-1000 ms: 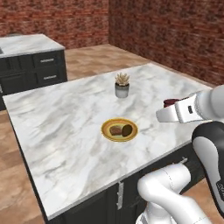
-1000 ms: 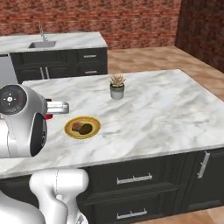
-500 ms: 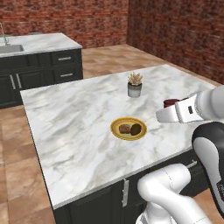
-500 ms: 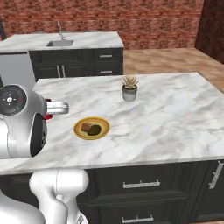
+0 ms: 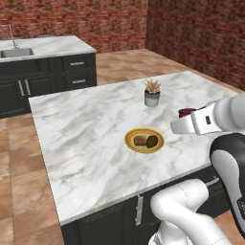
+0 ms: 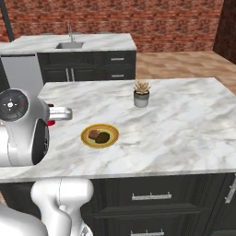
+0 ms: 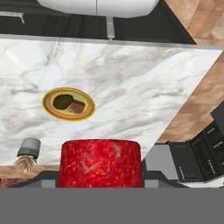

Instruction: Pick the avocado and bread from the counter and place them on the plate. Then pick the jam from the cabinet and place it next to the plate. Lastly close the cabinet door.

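My gripper (image 5: pixel 189 118) hangs above the right side of the marble counter (image 5: pixel 86 143), shut on the dark red jam (image 5: pixel 184 112). In the hand view the jam (image 7: pixel 100 162) stands large between the fingers, with the counter far below. The plate (image 5: pixel 131 146), yellow-rimmed, lies mid-counter to the gripper's left. On it rest the tan bread (image 5: pixel 139 141) and the darker avocado (image 5: pixel 152 141), side by side. From the right base view the plate (image 6: pixel 87 140) sits just right of my gripper (image 6: pixel 51 114). The cabinet and its door are in view under the counter.
A grey pot with a spiky plant (image 5: pixel 152 95) stands behind the plate. A second counter with a sink (image 6: pixel 69 44) and dark drawers runs along the brick wall. Tiled floor surrounds the island.
The whole scene has shifted in both base views, so the base has moved a little. The hand keeps its hold on the jam and its place relative to the base.
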